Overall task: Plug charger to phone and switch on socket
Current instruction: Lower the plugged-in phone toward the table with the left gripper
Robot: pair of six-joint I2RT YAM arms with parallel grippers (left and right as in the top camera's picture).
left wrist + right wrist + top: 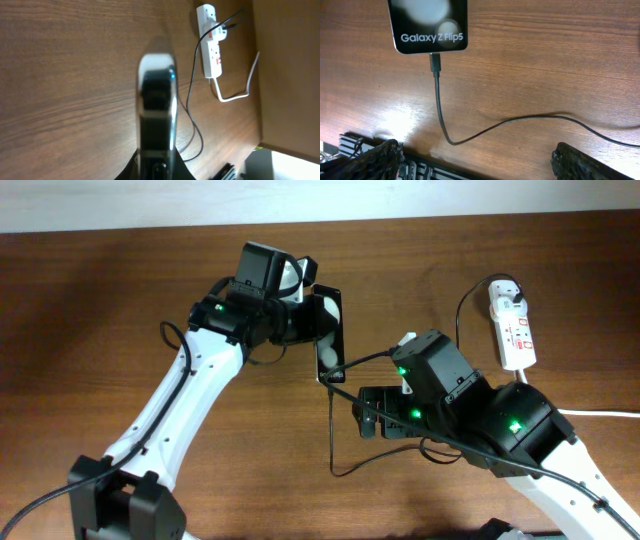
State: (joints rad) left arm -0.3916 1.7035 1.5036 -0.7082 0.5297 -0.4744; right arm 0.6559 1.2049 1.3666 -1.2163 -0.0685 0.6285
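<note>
Black fingers of the right gripper (479,159) stand wide apart, empty. Straight ahead, the charger (438,100) tip sits at the phone (427,22) end, apparently seated. The left gripper (157,171) clamps the phone. The socket (512,328) lies off to the right, behind that gripper, long axis running away from the robot. Right arm is nearer.

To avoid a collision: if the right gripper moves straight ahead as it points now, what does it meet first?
Probably the charger cable crossing its path, then the phone beyond; its height above the table is unclear.
</note>
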